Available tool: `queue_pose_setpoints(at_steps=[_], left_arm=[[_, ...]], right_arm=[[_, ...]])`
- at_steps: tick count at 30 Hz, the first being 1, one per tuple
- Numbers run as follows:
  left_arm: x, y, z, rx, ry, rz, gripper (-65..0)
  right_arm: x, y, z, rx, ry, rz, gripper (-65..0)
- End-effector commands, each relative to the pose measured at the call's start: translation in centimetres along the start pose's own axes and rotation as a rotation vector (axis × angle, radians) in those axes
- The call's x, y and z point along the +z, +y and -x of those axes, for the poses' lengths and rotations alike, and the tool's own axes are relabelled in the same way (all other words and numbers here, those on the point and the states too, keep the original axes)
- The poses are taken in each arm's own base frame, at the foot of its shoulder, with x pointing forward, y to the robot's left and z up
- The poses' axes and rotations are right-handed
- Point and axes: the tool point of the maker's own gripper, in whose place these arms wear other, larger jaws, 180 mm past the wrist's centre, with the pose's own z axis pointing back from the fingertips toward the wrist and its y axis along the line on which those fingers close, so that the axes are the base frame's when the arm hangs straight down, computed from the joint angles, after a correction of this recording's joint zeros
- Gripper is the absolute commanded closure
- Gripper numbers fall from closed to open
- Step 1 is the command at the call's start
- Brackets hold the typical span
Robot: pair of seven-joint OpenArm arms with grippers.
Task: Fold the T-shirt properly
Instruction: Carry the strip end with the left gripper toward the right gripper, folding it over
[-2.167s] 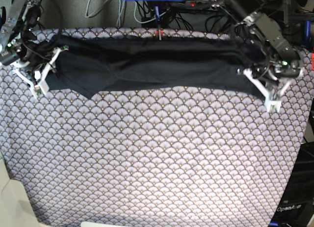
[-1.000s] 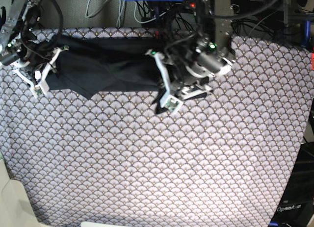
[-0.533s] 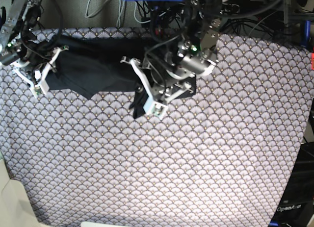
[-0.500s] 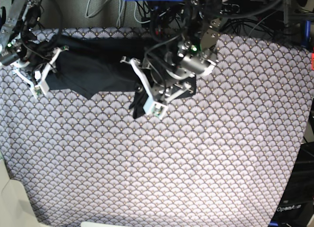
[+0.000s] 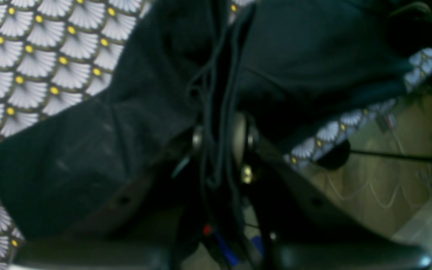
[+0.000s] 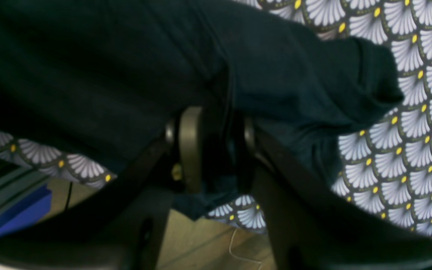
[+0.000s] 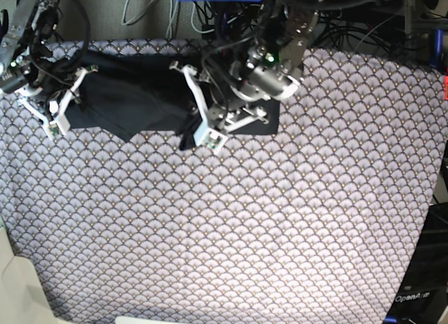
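No text or label can be read.

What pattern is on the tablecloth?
Grey-white fan scallops with yellow dots on the tablecloth, clearest in the right wrist view.

Scallop-patterned tablecloth [image 7: 231, 226] — black T-shirt [image 7: 133, 100] on it.

T-shirt [image 7: 140, 93] partly hidden (under arm).
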Motion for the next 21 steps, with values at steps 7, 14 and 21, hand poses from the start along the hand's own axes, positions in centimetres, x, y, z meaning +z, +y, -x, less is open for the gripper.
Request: queue_pose_setpoints(at_steps=[7,14,21], left_arm=[[0.3,-0.5,-0.7,-0.018,-0.036,0.017,0.0],[0.3,-1.7,0.1,-0.071,-0.015,0.049,-25.9],[0.4,-1.7,-0.3,-0.07,-0.03,0.048,-35.3]], right_arm=[[0.5,-0.6,-0.7,0.011,-0.023,0.019,-16.1],[0.5,-0.6,-0.7,0.01,-0.024,0.018,-16.1],[0.5,-0.6,-0.6,0.012,-0.02,0.019,-16.1]])
